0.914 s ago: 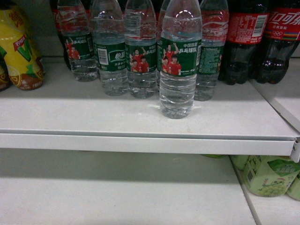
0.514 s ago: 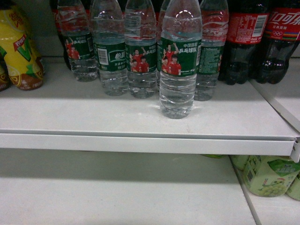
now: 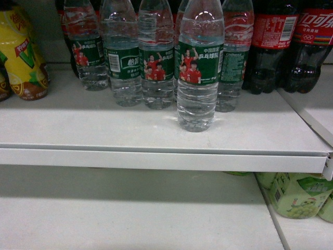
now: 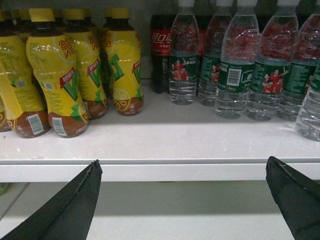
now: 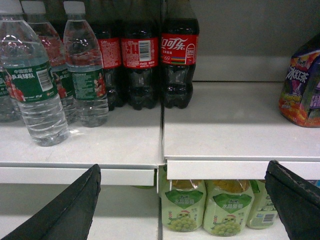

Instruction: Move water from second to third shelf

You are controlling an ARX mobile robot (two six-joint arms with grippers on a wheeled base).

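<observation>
At centre frame in your head view, the water (image 3: 200,67) stands upright near the front edge of the upper shelf (image 3: 104,125), ahead of its row. Your left gripper (image 4: 182,200) and right gripper (image 5: 182,200) are both spread wide, holding nothing, below that shelf.

White metal shelves (image 3: 156,127) run left to right, one above another (image 3: 130,213); a grey back panel (image 5: 250,30) stands close behind the bottles, dim and shadowed.
</observation>
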